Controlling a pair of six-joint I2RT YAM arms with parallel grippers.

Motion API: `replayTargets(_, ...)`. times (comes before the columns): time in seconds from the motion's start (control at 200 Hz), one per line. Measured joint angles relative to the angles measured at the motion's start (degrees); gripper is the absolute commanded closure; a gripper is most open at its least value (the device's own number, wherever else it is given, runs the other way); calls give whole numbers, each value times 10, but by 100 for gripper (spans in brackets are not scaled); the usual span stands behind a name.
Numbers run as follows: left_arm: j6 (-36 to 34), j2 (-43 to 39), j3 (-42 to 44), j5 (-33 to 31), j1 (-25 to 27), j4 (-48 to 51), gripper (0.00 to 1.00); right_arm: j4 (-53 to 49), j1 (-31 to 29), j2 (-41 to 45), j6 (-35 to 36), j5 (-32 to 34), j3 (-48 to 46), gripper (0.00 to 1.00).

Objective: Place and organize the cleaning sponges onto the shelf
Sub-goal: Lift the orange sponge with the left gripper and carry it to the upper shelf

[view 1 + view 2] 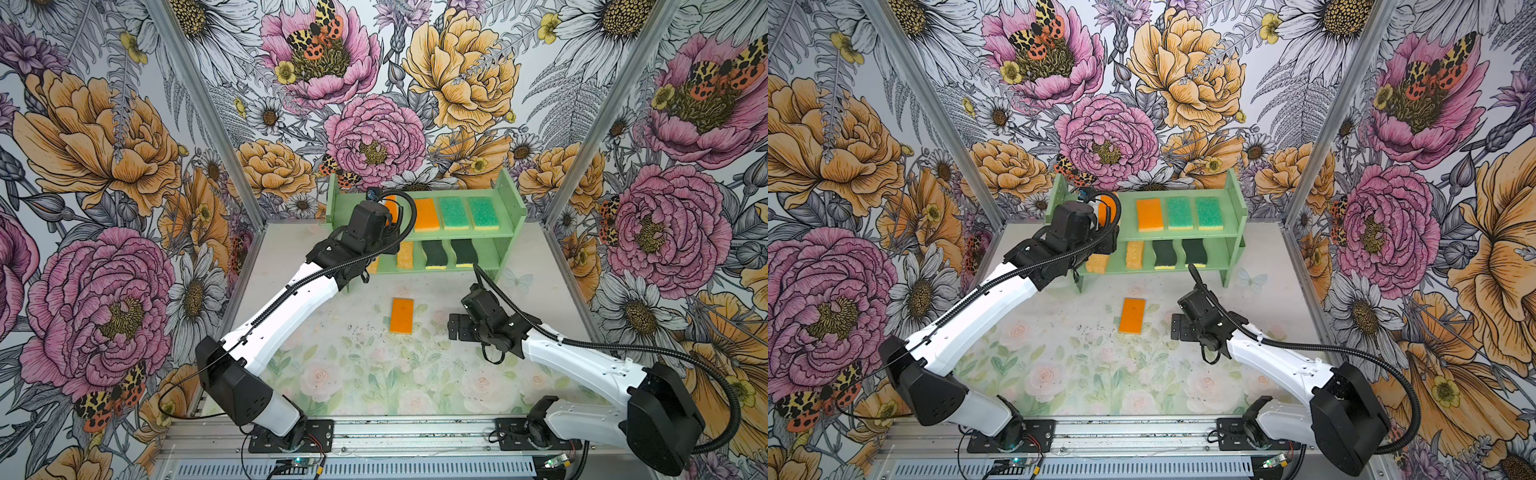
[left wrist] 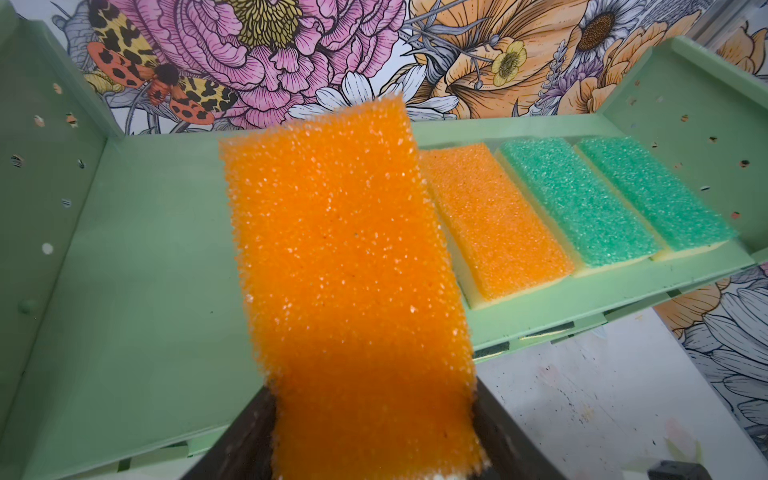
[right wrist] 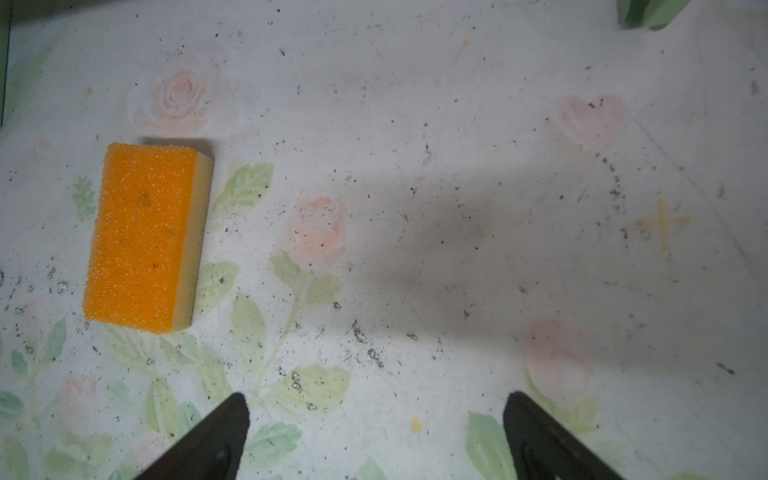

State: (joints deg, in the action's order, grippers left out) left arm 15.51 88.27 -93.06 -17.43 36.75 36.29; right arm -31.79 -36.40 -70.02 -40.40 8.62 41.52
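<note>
The left gripper (image 2: pixel 374 436) is clamped on 1 end of an orange sponge (image 2: pixel 345 249), which juts ahead of it over the top of the shelf (image 2: pixel 145 249). Released tilted, it could flop onto the neighbour sponge (image 2: pixel 498 220) just beside. The right gripper (image 3: pixel 374 436) gapes empty, with the last sponge (image 3: pixel 141 237) near it.

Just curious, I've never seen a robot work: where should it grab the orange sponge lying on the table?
Probably across its two long sides, near the middle, coming straight down. The orange sponge lies flat, scrubby face up, nothing beside it, and its narrow width suits the open right gripper nearby.
</note>
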Motion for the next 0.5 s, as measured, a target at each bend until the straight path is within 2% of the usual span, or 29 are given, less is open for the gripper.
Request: replayTargets(0.5,-7,77,-68,10,-9,4,37,0,0,-14,-7,-2,0,2)
